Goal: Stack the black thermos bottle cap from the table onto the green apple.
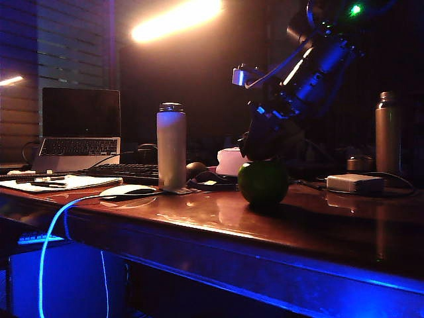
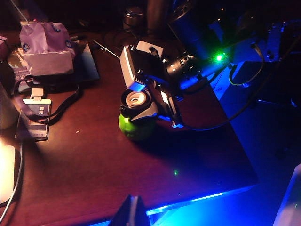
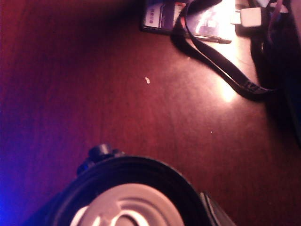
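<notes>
No brand or label can be read anywhere; the card on a dark lanyard (image 3: 221,61) lying on the table (image 1: 318,232) carries print that is too small and blurred to make out.

The black thermos bottle cap (image 3: 129,197) is between the right gripper's fingers, directly above the green apple (image 1: 263,182). In the right wrist view the cap is cut off by the frame edge, and only its black rim and pale grey inner face are seen, open side toward the camera. In the left wrist view the same pale inner ring faces upward, so the cap's axis appears to stand roughly upright over the apple. Whether the cap touches the apple cannot be told, since in the exterior view the contact is lost in darkness beneath the gripper. The right gripper's fingers are open around the cap at a wide spread.

The apple sits near the front of the table, right of the white bottle (image 1: 171,147), and is partly covered from above by the gripper.

Of the left gripper (image 2: 131,212) only a dark tip is seen, high above the table's blue-lit front edge; its fingers are pressed together.
</notes>
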